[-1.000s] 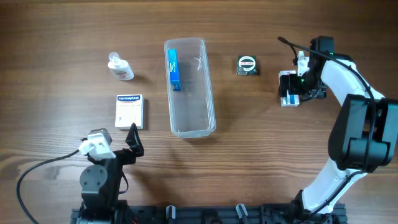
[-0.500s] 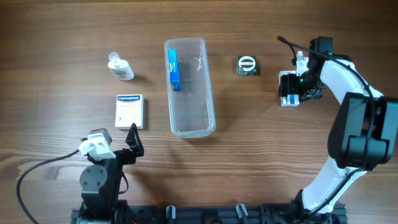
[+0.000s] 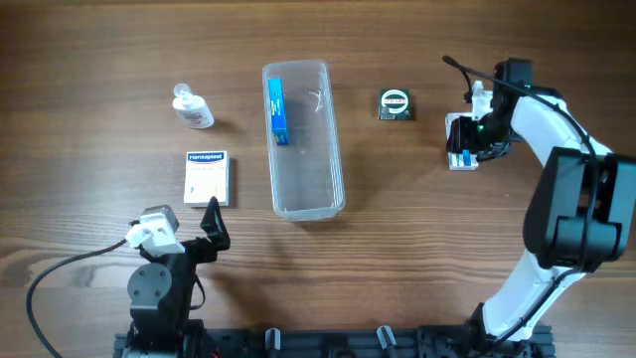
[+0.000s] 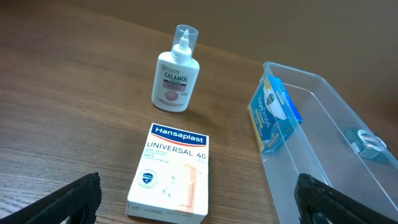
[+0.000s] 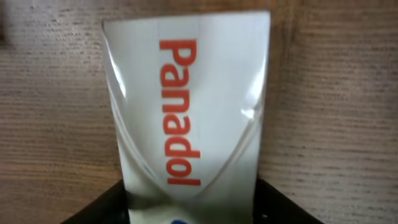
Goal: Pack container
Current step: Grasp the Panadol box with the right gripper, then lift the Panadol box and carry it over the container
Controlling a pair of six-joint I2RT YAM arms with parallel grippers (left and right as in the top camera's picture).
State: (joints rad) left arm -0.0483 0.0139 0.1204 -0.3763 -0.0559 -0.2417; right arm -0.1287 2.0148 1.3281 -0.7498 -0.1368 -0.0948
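Clear plastic for the container [image 3: 308, 184], lying lengthwise in the middle of the wooden table [image 3: 99, 60], well apart from both arms. Inside it, against the left wall at the far end, a blue box [image 3: 278, 109] on its edge. Beside that, near the far right wall, just a faint glint on the plastic.

At the right gripper [image 5: 191, 185]: closed on a white Panadol box [image 5: 186, 93], dark fingers [image 5: 99, 208] pressed to both long edges, creases bowing inward across the glossy face. On the wood or just above it, impossible to say which. To the right of a dark square item [image 3: 396, 103] with a round green-and-white label. Only the finger ends visible in the wrist view, cut off by the lower edge. Bottom of the box cut off too, with a hint of blue there. From overhead, mostly covered by the gripper, just a white-and-blue end showing.

At the left gripper [image 4: 198, 186]: spread wide, holding nothing, touching nothing, low by the left arm's base. Fingertips only just inside the bottom corners of its view. Ahead of it, a white Hansaplast box [image 4: 171, 171] flat on the table. Beyond that, a small Calamol bottle [image 4: 174, 74] upright. Both left of the container. Near end of the container out of the left wrist view.
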